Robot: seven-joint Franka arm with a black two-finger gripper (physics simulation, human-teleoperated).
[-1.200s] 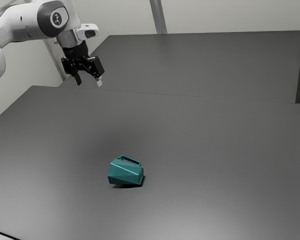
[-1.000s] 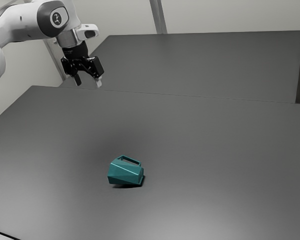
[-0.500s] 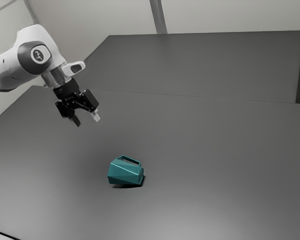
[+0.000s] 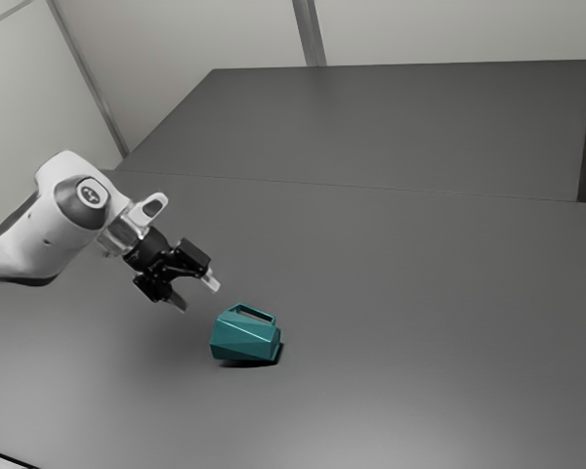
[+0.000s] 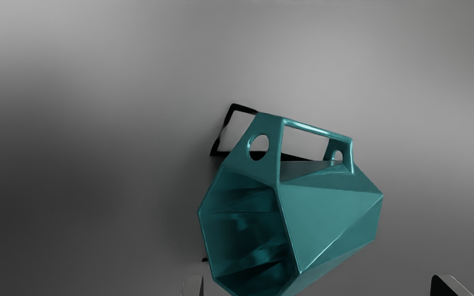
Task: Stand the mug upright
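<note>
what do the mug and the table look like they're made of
Mug: perhaps glazed ceramic or glossy plastic; bright highlights run along its faceted teal edges, and the look leaves either open.

Table: matte or satin grey, possibly laminate or painted board; it shows soft, blurry sheen and no grain.

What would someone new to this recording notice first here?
The teal mug lying on its side on the dark table stands out most, its handle up and its open mouth showing in the wrist view. Next comes the white and black robot arm, entering from the exterior view's left, its open gripper close to the mug but not holding it.
</note>
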